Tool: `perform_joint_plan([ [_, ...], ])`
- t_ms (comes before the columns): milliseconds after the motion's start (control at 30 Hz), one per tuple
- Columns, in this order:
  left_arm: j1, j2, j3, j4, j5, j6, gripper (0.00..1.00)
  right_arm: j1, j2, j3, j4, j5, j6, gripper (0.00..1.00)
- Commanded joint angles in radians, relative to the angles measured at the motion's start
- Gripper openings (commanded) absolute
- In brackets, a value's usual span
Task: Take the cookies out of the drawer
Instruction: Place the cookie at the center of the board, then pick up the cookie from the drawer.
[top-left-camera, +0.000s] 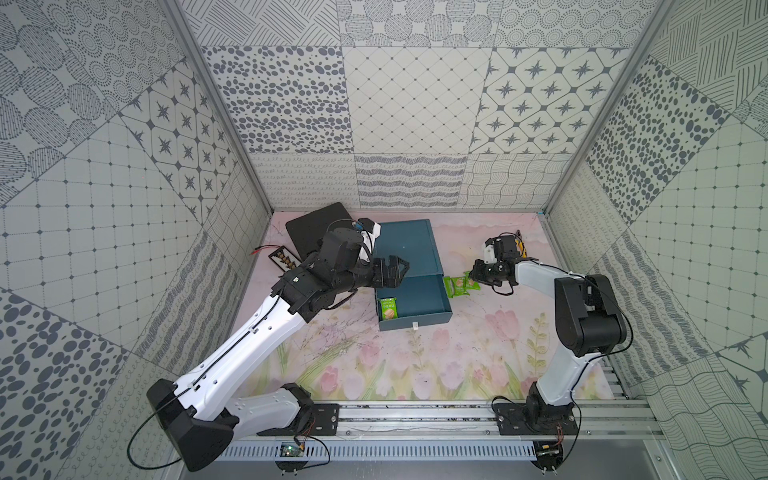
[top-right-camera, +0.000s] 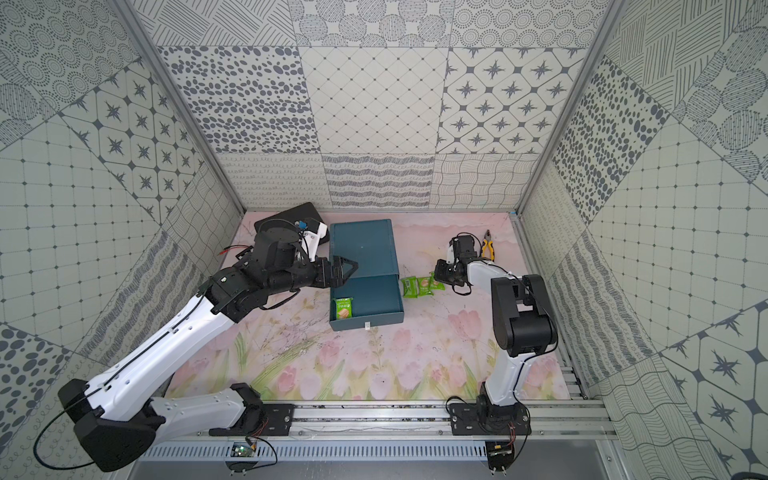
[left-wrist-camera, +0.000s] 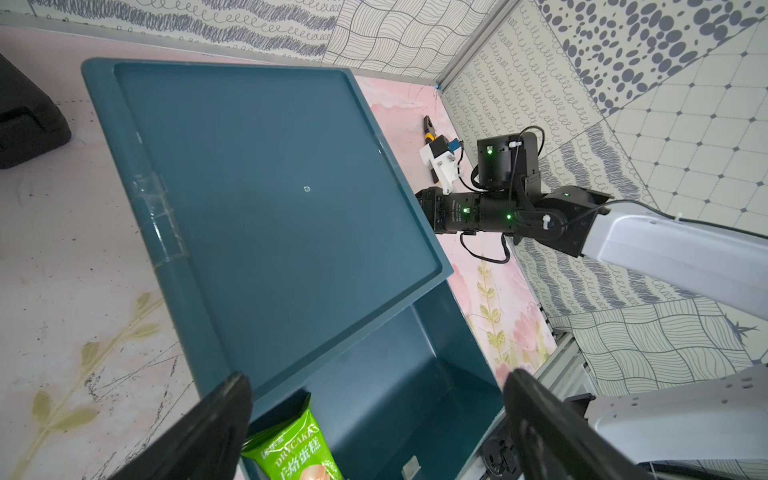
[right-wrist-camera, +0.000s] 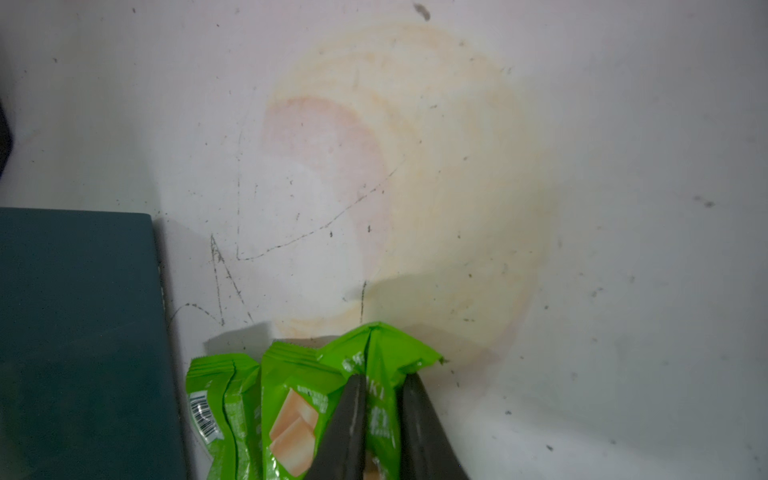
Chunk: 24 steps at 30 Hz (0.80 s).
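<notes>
Setting: grey patterned booth walls are enclosing a pink floral worktop (top-left-camera: 415, 365).
Drawer: teal plastic drawer (top-left-camera: 428, 291) is standing open, one bright green cookie packet (top-left-camera: 388, 309) lying in its near corner.
Right gripper (right-wrist-camera: 383, 380): jaws nearly closed, pinching a second green cookie packet (right-wrist-camera: 382, 353) beside two more green packets (right-wrist-camera: 291, 399) outside the drawer.
Left gripper (left-wrist-camera: 376, 376): hanging wide open, empty, above the drawer.
Advice: lowering it flat, then releasing without dragging neighbours, is probably serving best.

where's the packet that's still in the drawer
In both top views the packet lies in the open drawer's front left corner.
</notes>
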Motion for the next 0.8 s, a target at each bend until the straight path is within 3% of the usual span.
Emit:
perform_joint_plan([
  [0,0.009,-0.016,-0.008,0.011,-0.005,0.030,0.99,0.009,-0.001,-0.008,0.015,-0.010,0.006,0.26],
  [267,0.033,-0.029,0.008,-0.018,-0.031,0.041,0.99,0.039,-0.046,-0.021,-0.039,0.032,0.002,0.64],
  [333,0.059,-0.027,0.018,-0.022,-0.025,0.041,0.99,0.052,-0.090,-0.028,-0.058,0.059,0.008,0.82],
  [367,0.072,-0.026,0.019,-0.020,-0.016,0.042,0.99,0.059,-0.112,-0.027,-0.071,0.076,0.015,0.86],
  [500,0.149,0.014,0.020,0.032,0.036,0.040,0.99,0.093,-0.256,-0.014,-0.146,0.177,0.074,0.92],
  [667,0.226,0.119,0.071,0.088,-0.016,0.018,0.99,0.165,-0.429,0.003,-0.228,0.222,0.173,0.87],
  [767,0.270,0.220,0.191,0.058,0.017,-0.043,0.99,0.219,-0.502,0.040,-0.316,0.219,0.309,0.86],
])
